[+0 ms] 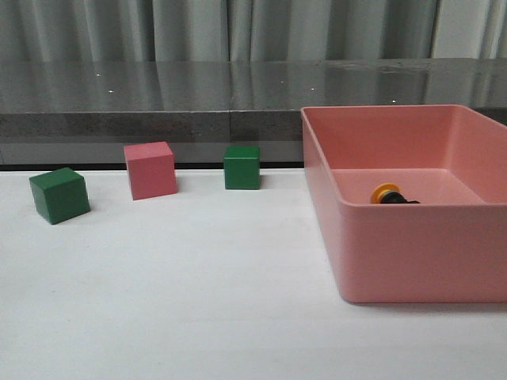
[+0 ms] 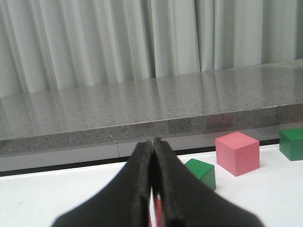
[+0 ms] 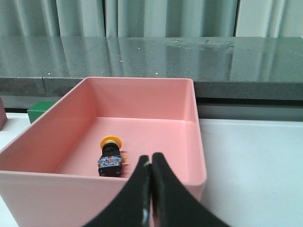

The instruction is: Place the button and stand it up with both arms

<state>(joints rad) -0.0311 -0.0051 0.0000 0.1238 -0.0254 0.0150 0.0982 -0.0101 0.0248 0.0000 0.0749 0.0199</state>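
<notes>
The button [image 1: 390, 195] [image 3: 110, 156] lies on its side on the floor of a pink bin [image 1: 396, 245] [image 3: 71, 127] at the right, its yellow cap toward the far wall. In the right wrist view my right gripper [image 3: 151, 158] is shut with nothing in it, its tips over the bin's near wall, a little to one side of the button. My left gripper [image 2: 153, 142] is shut and empty too, hanging above the white table short of the cubes. Neither arm appears in the front view.
Three cubes stand in a row at the back left of the table: a green cube [image 1: 59, 195] [image 2: 201, 172], a pink cube [image 1: 150, 169] [image 2: 237, 152] and another green cube [image 1: 242, 166] [image 2: 291, 144]. A grey stone ledge [image 1: 158, 103] runs behind the table.
</notes>
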